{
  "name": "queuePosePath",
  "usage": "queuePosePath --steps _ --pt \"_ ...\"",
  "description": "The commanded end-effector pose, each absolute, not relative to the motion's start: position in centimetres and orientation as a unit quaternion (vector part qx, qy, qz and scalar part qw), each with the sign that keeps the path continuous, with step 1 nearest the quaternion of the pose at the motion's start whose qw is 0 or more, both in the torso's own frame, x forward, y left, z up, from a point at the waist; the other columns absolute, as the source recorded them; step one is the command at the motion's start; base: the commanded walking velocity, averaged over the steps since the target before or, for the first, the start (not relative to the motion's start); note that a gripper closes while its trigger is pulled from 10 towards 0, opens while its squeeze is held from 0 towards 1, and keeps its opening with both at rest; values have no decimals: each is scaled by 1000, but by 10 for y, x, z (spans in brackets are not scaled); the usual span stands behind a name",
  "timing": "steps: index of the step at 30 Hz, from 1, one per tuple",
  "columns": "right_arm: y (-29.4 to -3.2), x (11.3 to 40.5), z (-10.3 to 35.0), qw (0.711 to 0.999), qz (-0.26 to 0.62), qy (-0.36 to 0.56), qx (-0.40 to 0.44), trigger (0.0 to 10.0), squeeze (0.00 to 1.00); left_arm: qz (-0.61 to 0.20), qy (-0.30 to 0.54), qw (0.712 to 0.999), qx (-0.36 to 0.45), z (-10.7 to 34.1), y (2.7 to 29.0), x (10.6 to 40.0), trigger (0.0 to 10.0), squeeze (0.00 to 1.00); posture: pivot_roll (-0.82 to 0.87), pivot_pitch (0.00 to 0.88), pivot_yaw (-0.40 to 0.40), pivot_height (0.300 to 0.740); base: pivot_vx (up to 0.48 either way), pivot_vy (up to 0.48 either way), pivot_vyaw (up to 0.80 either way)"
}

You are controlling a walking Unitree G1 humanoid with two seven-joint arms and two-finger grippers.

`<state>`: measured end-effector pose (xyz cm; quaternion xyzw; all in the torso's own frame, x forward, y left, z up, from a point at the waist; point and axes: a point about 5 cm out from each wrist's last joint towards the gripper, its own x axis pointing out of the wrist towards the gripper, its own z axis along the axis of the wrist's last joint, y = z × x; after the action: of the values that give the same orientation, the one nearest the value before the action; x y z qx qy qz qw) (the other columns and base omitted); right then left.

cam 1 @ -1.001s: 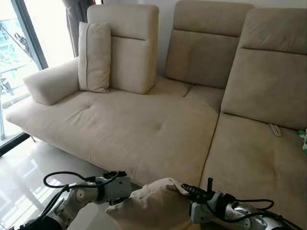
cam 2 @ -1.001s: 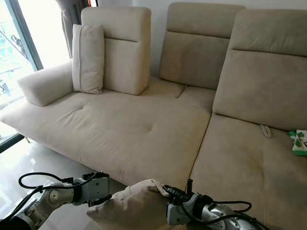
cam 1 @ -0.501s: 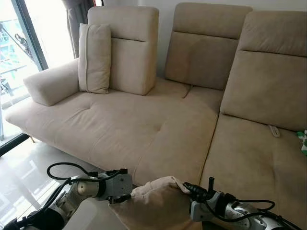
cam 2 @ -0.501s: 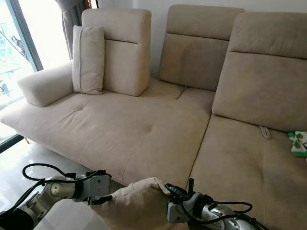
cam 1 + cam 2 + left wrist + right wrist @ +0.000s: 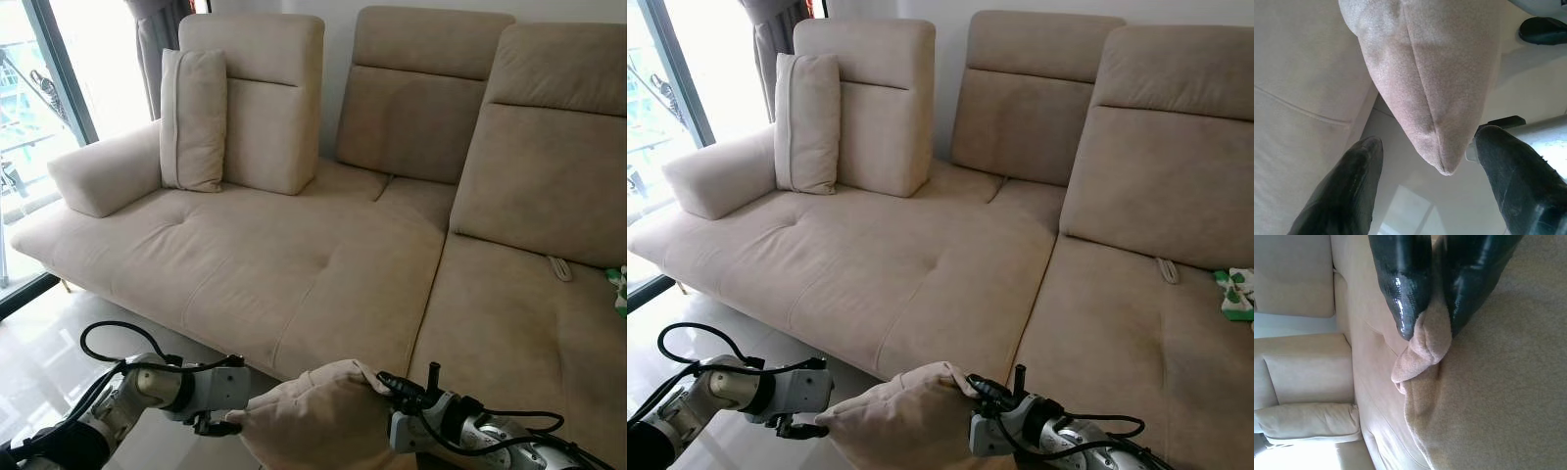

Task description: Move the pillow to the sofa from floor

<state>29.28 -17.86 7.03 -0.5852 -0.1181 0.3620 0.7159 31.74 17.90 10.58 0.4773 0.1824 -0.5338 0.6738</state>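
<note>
Left hand [image 5: 227, 423] has moved sideways, released, beside pillow [image 5: 313, 416]; right hand [image 5: 1431, 328] grasping its corner (lift onto sofa [image 5: 294, 264] pending).

pillows: 2 [image 5: 313, 416] [image 5: 194, 117] | sofa: 1 [image 5: 294, 255] | grippers: 2 [image 5: 217, 427] [image 5: 384, 384]

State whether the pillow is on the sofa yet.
Not yet. The pillow hangs in front of the sofa, its corner pinched by the right gripper; the open left gripper brackets another corner.

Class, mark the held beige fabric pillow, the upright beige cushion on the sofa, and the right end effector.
Beige fabric pillow [image 5: 313, 416], left eye view, top face.
Upright beige cushion [image 5: 193, 117], left eye view, front.
Right end effector [image 5: 1432, 325], right wrist view, between fingertips.
</note>
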Motion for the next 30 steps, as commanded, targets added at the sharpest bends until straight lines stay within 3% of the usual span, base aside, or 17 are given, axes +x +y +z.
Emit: queuePosePath --steps 1,10,30 --pt "-177 293 75 717 356 -135 -585 0 0 -538 191 669 477 104 182 316 10000 0 31 0 12 573 0 0 0" --pt "-165 295 92 714 352 -180 -578 0 0 -548 196 669 463 91 168 311 10000 0 23 0 9 573 0 0 0" --pt "-168 300 111 735 276 -215 -581 0 0 -539 245 662 460 85 177 309 10000 0 14 0 9 573 0 0 0"
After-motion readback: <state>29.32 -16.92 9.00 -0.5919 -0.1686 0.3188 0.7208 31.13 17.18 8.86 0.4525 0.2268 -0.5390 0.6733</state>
